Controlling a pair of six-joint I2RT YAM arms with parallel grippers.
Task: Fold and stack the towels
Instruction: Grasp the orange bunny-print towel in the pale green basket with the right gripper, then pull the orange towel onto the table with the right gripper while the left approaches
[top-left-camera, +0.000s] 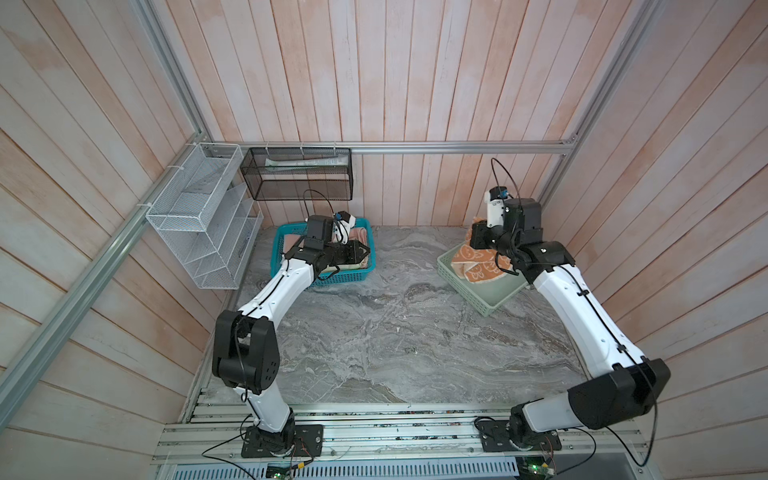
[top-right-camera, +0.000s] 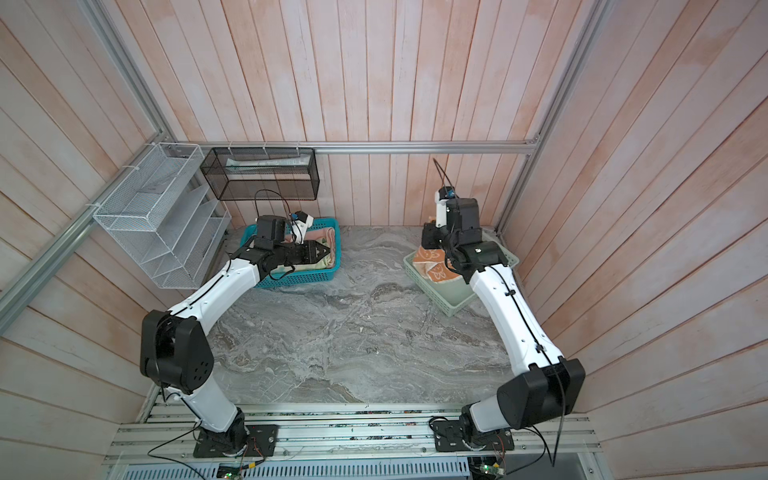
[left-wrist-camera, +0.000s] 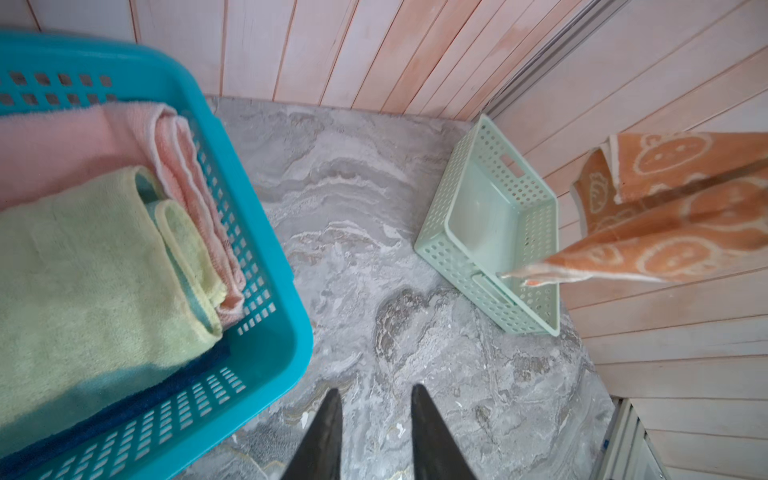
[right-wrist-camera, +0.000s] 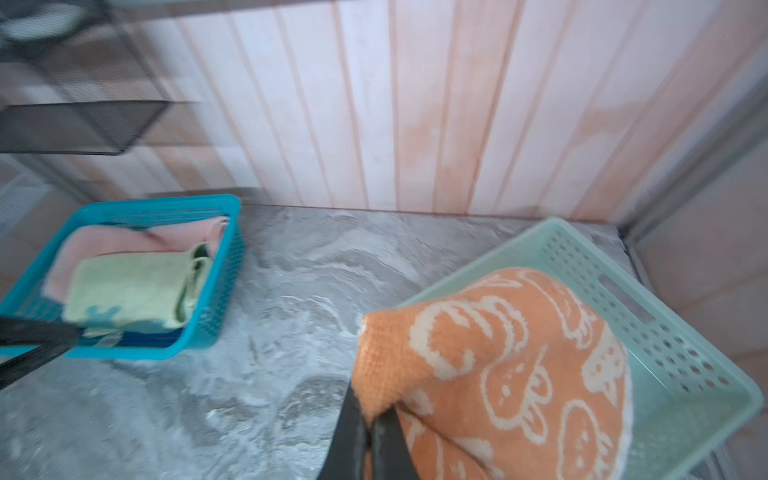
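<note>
The orange towel with white rabbits hangs bunched from my right gripper, which is shut on its edge just above the pale green tray. It shows draped over the tray in both top views and hanging in the left wrist view. In the teal basket lie a folded pink towel, a pale yellow towel and a blue towel underneath. My left gripper hovers open by the basket's right rim, with nothing between its fingers.
A white wire rack and a black mesh basket hang on the back-left walls. Wooden walls close in the marble table on three sides. Aluminium rails carrying both arm bases run along the front.
</note>
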